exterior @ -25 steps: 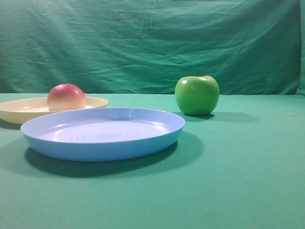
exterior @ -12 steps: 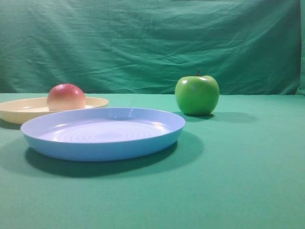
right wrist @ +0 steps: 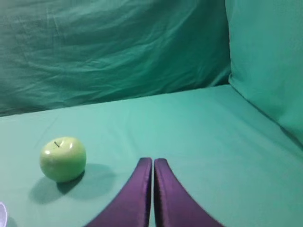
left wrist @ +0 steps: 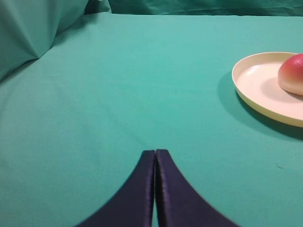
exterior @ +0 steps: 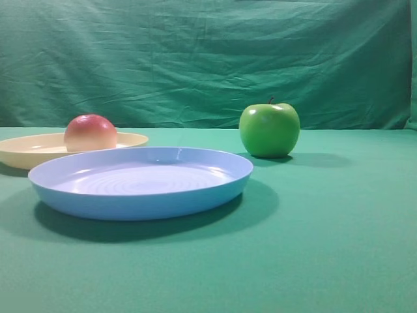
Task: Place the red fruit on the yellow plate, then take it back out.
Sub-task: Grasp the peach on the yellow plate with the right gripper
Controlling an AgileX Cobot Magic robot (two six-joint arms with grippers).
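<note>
With the round pinkish-red fruit (left wrist: pixel 292 74) already on the shallow cream-yellow plastic plate (left wrist: pixel 255 90), ahead and right of the closed, empty left gripper (left wrist: pixel 155 153), taking it out remains: open, reach, grasp; right gripper (right wrist: pixel 152 161) likewise closed, empty.

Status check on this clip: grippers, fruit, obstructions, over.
Left gripper shut, empty. Right gripper shut, empty. Red fruit sits on yellow plate. Blue plate in front, green apple off to the side.

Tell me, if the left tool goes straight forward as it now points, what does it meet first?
Probably only the green cloth. The left tool points past the yellow plate, which lies well to its right.
</note>
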